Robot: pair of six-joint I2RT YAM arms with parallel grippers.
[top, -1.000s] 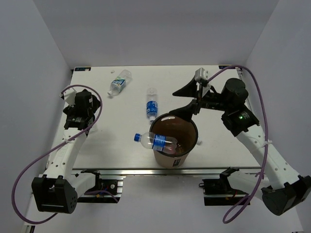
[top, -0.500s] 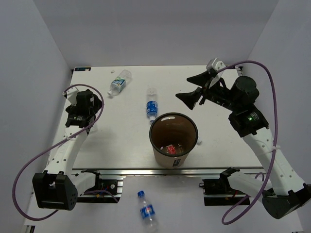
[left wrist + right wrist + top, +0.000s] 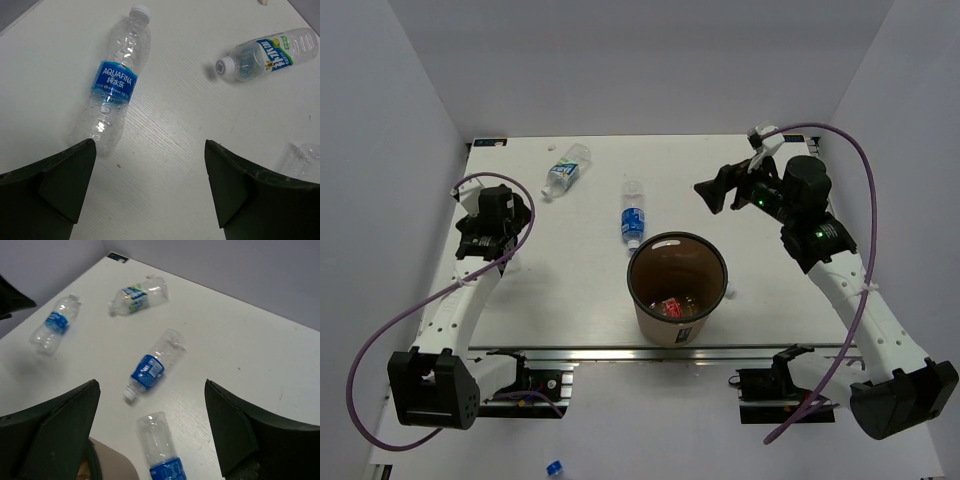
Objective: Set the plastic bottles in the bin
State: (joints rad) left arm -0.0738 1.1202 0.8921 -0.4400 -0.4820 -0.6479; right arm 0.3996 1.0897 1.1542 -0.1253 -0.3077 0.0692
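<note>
Both tools hang empty above the table (image 3: 570,290). The left gripper (image 3: 150,144), at the left side, has its fingers spread wide over an Aquafina bottle (image 3: 114,85) that lies flat with its cap pointing far. The right gripper (image 3: 151,385), at the far right, is also spread apart and grips nothing. The bin (image 3: 665,328) stands upright at the near middle, and a small red-and-white object (image 3: 672,307), too small to make out, rests on its floor. A blue-label bottle (image 3: 632,215) lies just far of the bin. A green-label bottle (image 3: 567,170) lies at the far left. The right wrist view shows a fourth bottle (image 3: 161,447) lying beside the bin's rim.
</note>
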